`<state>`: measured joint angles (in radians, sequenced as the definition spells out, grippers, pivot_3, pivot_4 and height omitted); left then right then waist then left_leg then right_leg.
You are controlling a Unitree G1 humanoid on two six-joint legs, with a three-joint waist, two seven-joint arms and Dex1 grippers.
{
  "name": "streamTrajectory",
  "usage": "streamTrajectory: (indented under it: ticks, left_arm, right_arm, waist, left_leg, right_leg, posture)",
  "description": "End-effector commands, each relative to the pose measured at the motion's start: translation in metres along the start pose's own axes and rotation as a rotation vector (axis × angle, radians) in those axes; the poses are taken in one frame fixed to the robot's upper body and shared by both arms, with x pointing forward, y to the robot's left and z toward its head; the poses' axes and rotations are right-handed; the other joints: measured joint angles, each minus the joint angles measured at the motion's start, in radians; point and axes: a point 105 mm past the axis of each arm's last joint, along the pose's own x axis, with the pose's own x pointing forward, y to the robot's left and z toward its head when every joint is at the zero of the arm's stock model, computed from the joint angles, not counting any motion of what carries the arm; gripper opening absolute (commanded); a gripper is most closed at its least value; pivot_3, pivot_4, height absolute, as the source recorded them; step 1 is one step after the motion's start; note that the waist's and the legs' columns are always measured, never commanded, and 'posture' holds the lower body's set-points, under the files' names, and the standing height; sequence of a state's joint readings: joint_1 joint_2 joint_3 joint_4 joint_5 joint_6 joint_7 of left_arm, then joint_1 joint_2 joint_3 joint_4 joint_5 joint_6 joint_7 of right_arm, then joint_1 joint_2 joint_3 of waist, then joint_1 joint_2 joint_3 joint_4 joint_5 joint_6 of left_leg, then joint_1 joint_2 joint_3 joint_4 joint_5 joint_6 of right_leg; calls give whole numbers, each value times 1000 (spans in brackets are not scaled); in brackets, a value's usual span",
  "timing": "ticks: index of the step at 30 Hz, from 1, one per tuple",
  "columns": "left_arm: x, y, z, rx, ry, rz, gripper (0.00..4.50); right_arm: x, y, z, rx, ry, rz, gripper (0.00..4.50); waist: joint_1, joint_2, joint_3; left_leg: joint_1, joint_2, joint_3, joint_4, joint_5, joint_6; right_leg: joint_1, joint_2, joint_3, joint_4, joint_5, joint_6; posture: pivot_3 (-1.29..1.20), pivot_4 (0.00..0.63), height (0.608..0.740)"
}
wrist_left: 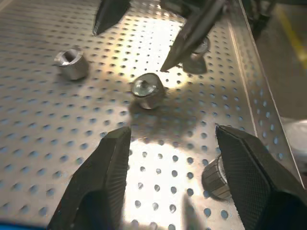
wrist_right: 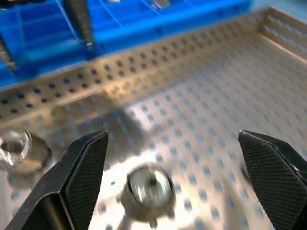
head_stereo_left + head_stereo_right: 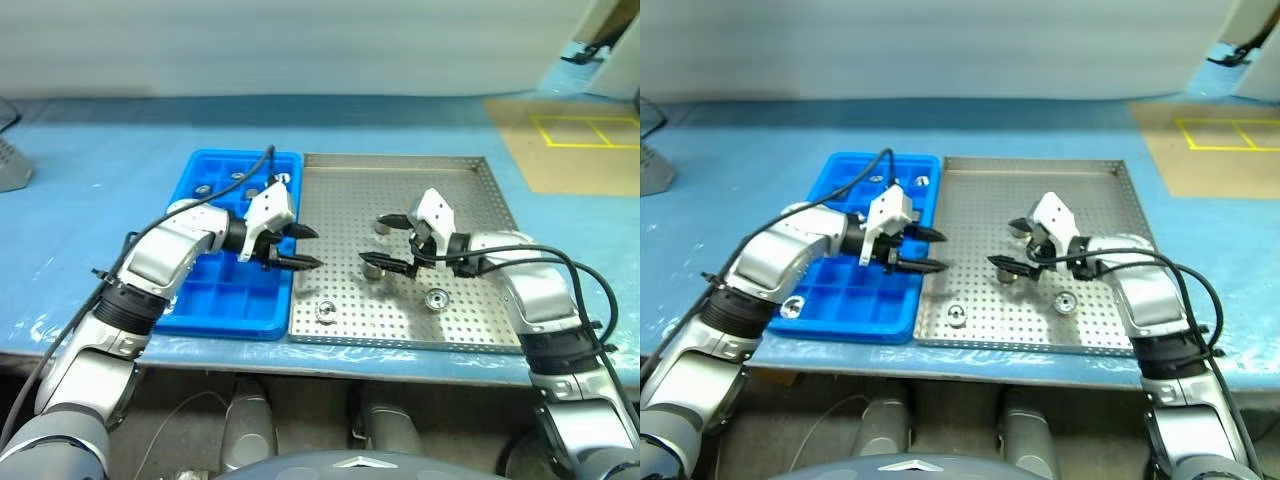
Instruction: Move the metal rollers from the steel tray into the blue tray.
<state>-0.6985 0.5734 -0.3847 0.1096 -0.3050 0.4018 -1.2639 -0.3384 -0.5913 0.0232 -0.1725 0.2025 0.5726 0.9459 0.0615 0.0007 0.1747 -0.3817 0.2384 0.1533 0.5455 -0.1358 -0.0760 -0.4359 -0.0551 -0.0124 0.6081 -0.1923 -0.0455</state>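
Currently, left gripper (image 3: 306,247) seen parted, empty, at steel tray's (image 3: 470,330) left edge, right gripper (image 3: 385,243) spread wide, empty, over metal rollers (image 3: 372,269)

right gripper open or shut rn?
Open. The right gripper has its fingers spread wide above a roller on the steel tray, not touching it.
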Motion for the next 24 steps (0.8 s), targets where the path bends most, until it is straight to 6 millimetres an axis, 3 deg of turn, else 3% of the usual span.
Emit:
streamTrajectory:
  ticks: [1, 10, 17, 24]
  left_arm:
    - [-1, -8, -18, 101, 126, -162, 3017]
    - [9, -7, -2, 172, 105, -325, 3017]
    - [16, -21, -27, 224, 189, -397, 3017]
    - [18, -12, -20, 326, 219, -359, 3017]
  right_arm:
    - [-17, 5, 7, -3, -39, -79, 4500]
    - [-24, 22, -7, 76, -33, -181, 4500]
    - [-26, 24, -14, 82, -4, -205, 4500]
    - [-24, 27, -17, 87, 7, -202, 4500]
  waist:
    - [-23, 0, 0]
    - [-51, 1, 0]
    - [-69, 1, 0]
    - [-73, 1, -1]
  left_leg:
    - [0, 0, 0, 0, 0, 0]
    - [5, -1, 2, 5, -3, 6]
    - [6, -1, 4, 5, -4, 7]
    - [5, -1, 4, 6, -5, 9]
  right_leg:
    - [0, 1, 0, 0, 0, 0]
    - [6, 0, 4, -1, -1, 9]
    - [6, 0, 6, -1, -1, 10]
    - [7, 0, 6, -2, -1, 10]
  posture:
    - [-329, 150, 740]
    - [-424, 150, 740]
    - [-441, 150, 740]
    - [-438, 150, 740]
